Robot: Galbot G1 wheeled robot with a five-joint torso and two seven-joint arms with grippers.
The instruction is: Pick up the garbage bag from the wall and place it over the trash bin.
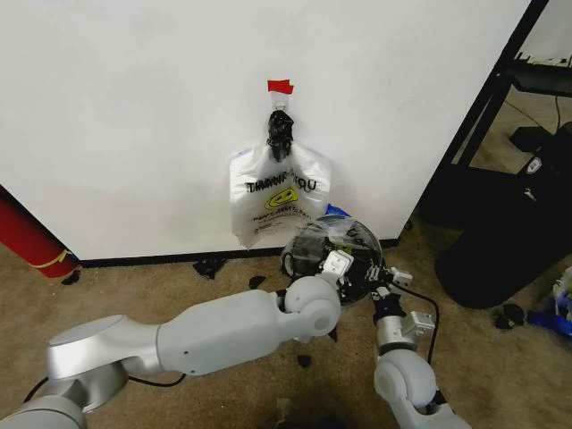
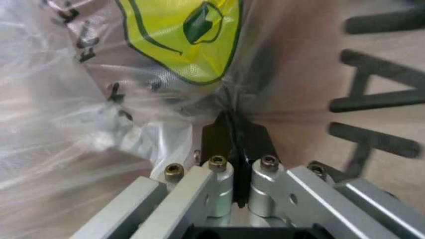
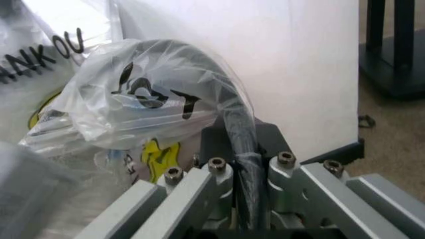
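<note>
Two grippers work at the trash bin (image 1: 332, 255), which stands on the carpet just before the wall (image 1: 134, 107): we see the left gripper (image 2: 234, 127) pinched shut on the film of the garbage bag (image 1: 344, 239) draped over the bin, and the right gripper (image 3: 242, 144) closed on plastic gathered over the bin's dark rim. A bunch of same-print bags (image 1: 279, 195) hangs from a black knot under red tape (image 1: 280, 87), its lettering the right way round, and "ANK OU" reads in the right wrist view. A big black bin (image 1: 514, 228) crowds the right; bare carpet lies left.
</note>
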